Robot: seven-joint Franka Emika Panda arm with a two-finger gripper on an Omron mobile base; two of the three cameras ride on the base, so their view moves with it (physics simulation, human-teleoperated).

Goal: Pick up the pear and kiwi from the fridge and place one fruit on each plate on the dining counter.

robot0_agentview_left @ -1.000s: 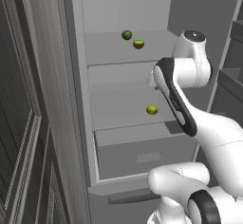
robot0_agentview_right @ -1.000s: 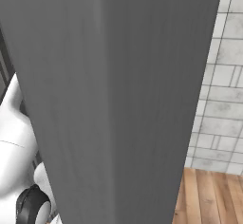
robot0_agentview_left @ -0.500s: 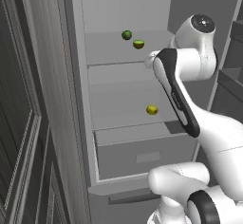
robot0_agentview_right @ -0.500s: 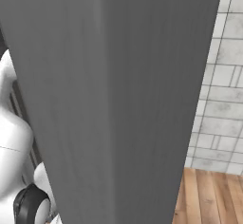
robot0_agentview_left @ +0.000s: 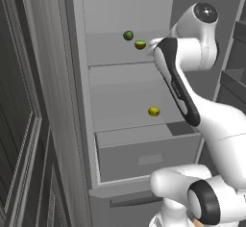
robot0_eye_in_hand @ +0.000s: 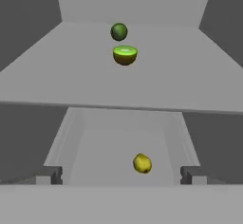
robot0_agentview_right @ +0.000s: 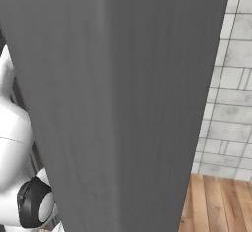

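The fridge (robot0_agentview_left: 120, 9) stands open in front of me. On its upper shelf lies the kiwi (robot0_agentview_left: 140, 44) (robot0_eye_in_hand: 125, 55), lime-green face up, with a dark green ball (robot0_agentview_left: 128, 35) (robot0_eye_in_hand: 119, 31) just behind it. The yellow-green pear (robot0_agentview_left: 153, 111) (robot0_eye_in_hand: 142, 163) rests on the lower shelf. My gripper (robot0_eye_in_hand: 121, 178) is open, its fingertips (robot0_eye_in_hand: 49, 175) far apart with nothing between them. It points into the fridge at upper-shelf height, close to the kiwi's right in the left base view. The plates and the dining counter are out of view.
A grey drawer (robot0_agentview_left: 149, 156) sits below the lower shelf, pulled slightly out. The fridge's dark door (robot0_agentview_left: 29, 125) stands at the right. In the right base view the fridge's grey outer side (robot0_agentview_right: 123, 103) blocks the near ground, with a tiled wall (robot0_agentview_right: 231, 78) and wood floor (robot0_agentview_right: 216, 201) beyond.
My hand has risen from just below the upper shelf to its height, ending beside the kiwi. The fruits have not moved.
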